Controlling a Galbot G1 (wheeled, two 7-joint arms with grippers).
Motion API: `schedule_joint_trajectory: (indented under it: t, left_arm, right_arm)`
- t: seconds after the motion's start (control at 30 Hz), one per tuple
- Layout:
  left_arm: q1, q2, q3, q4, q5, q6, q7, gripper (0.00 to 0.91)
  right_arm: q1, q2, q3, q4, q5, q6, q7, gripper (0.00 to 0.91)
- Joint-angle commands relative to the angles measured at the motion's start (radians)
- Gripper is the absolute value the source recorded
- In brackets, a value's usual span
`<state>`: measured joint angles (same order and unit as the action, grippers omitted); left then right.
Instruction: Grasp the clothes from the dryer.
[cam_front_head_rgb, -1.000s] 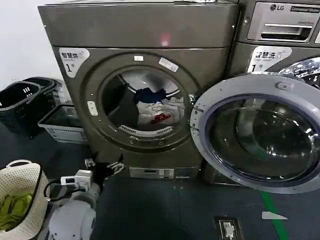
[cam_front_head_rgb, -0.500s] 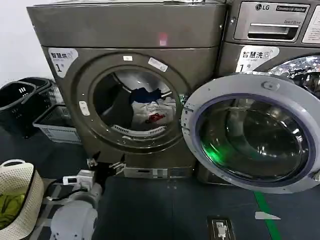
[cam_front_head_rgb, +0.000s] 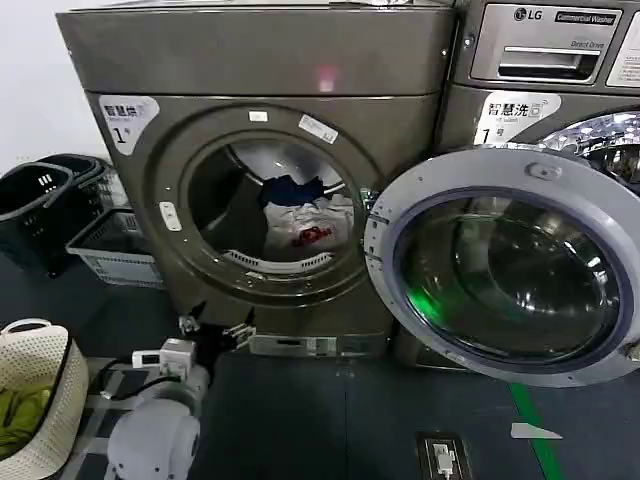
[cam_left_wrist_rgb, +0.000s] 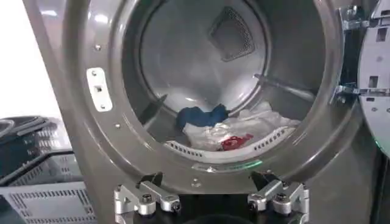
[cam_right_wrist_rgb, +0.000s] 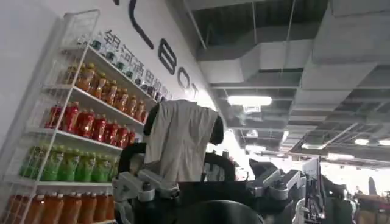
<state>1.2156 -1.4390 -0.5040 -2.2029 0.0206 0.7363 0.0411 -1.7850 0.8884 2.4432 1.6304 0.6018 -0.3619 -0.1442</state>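
Note:
The dryer (cam_front_head_rgb: 250, 60) is the bronze-grey machine in front of me, with its round door (cam_front_head_rgb: 505, 265) swung open to the right. Inside the drum lie the clothes (cam_front_head_rgb: 300, 215): a blue piece, a white piece and a small red one. My left gripper (cam_front_head_rgb: 215, 328) hovers open just below the porthole rim, outside the drum. In the left wrist view the clothes (cam_left_wrist_rgb: 225, 125) rest at the drum's bottom, beyond the empty, open left gripper (cam_left_wrist_rgb: 210, 185). My right gripper (cam_right_wrist_rgb: 198, 173) points upward at the ceiling, away from the dryer, its fingers spread apart.
An LG machine (cam_front_head_rgb: 560, 60) stands right of the dryer. Black baskets (cam_front_head_rgb: 40, 200) and a grey crate (cam_front_head_rgb: 110, 250) sit at the left. A white basket (cam_front_head_rgb: 35, 400) with green cloth is at lower left. A drinks shelf (cam_right_wrist_rgb: 79, 122) is in the right wrist view.
The head view has swung a little, so the dryer now sits further left in it. The left gripper stays low under the porthole, still open.

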Motion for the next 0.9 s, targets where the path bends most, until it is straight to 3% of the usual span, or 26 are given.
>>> schedule_joint_trajectory:
  t: [0.03,0.9]
  left_arm:
    - [-0.002,-0.001,0.003,-0.004,-0.010,0.049,-0.004,0.907]
    - [-0.008,-0.002,0.009,0.010,-0.008,0.049,-0.010,0.907]
  right_arm:
    - [0.002,-0.002,0.000,0.002,0.003,-0.001,0.002,0.907]
    - [0.022,0.004,0.002,-0.013,0.004,-0.008,0.003,0.907]
